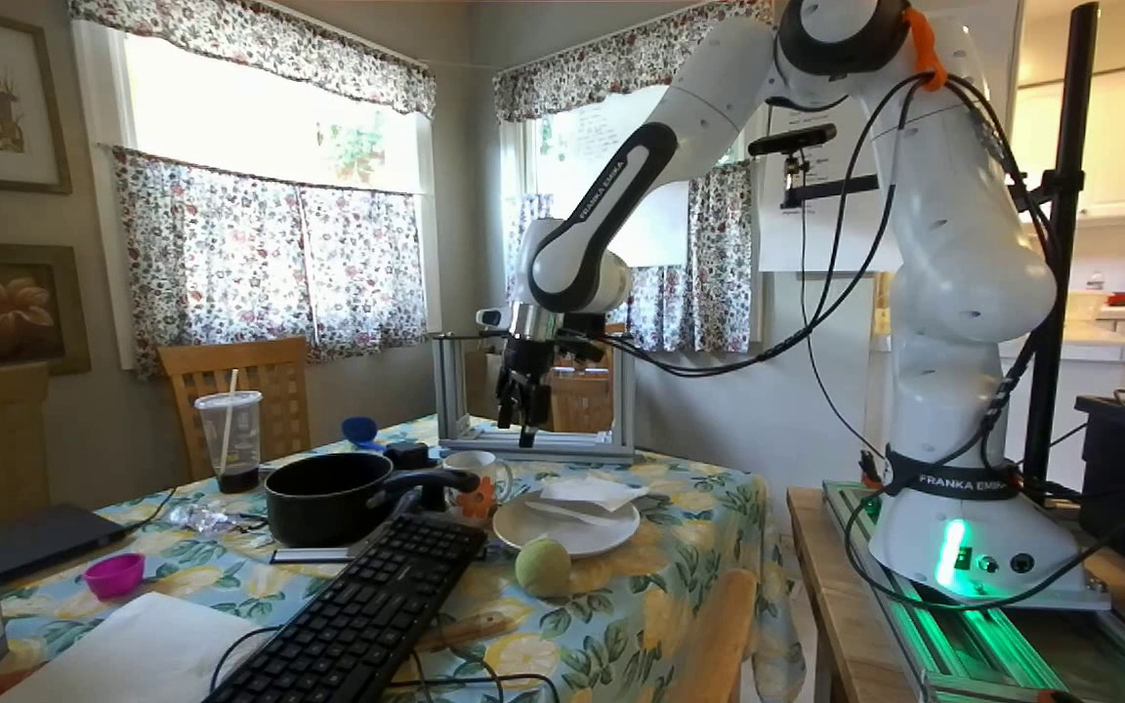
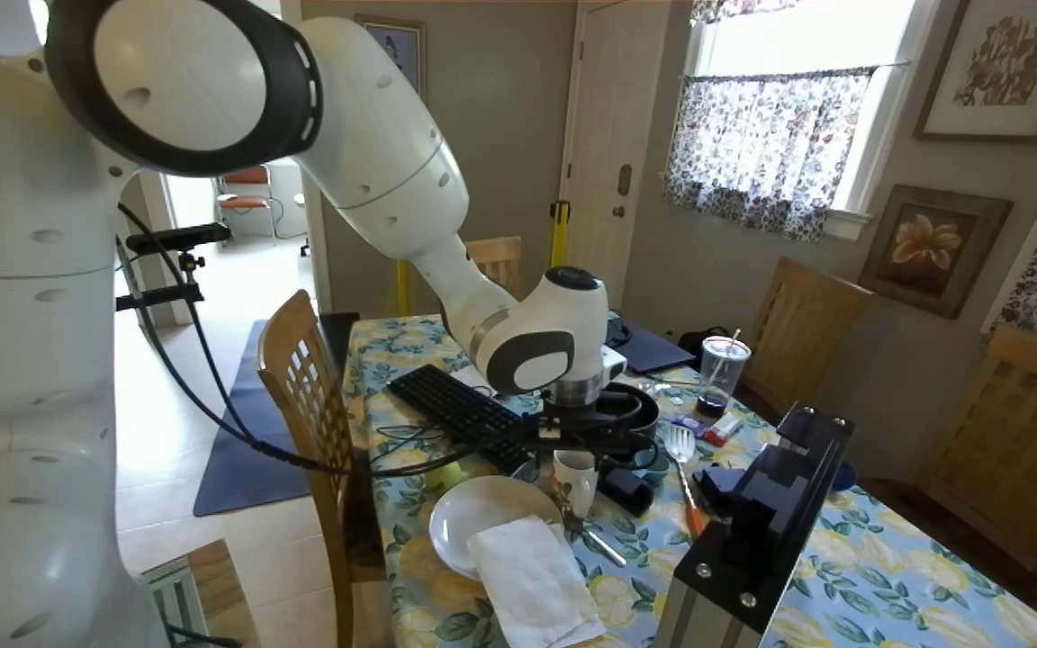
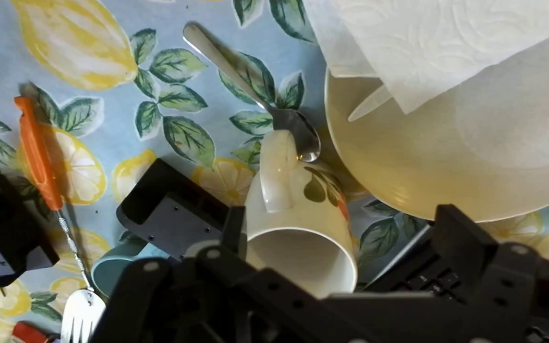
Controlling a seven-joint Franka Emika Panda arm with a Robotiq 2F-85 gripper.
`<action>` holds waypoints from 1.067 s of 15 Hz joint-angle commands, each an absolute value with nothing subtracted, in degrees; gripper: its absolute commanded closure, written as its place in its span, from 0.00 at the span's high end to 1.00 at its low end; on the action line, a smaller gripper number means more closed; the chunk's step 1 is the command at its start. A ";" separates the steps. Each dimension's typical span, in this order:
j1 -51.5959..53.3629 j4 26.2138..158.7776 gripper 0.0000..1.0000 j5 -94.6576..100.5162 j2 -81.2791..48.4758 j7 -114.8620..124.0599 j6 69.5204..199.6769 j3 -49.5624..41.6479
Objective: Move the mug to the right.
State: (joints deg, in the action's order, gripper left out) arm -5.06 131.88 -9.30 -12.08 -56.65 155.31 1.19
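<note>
The mug [image 1: 465,467] is white with an orange-red flower and green leaves. It stands upright on the table between the black pot and the plate, and also shows in an exterior view [image 2: 575,479]. In the wrist view the mug [image 3: 298,221] has its handle toward the top and its open rim toward the bottom. My gripper [image 1: 516,430] points down above the table near the mug. In the wrist view the gripper [image 3: 343,219] is open, with the mug seen between the fingers, nearer the left one. Nothing is held. The gripper's finger links hide the rim's lower part.
A plate [image 3: 398,166] with a paper towel [image 3: 446,43] lies close beside the mug. A spoon [image 3: 227,66] lies by its handle. A teal cup [image 3: 112,269], black device [image 3: 174,205], keyboard [image 1: 367,605] and black pot [image 1: 323,503] are nearby. A metal frame [image 1: 533,449] stands behind.
</note>
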 commanded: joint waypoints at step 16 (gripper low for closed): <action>-13.74 122.42 0.64 -13.26 -23.24 -67.11 155.46 8.11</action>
State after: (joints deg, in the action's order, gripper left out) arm -12.19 125.72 -12.41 -20.27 -64.22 155.81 6.32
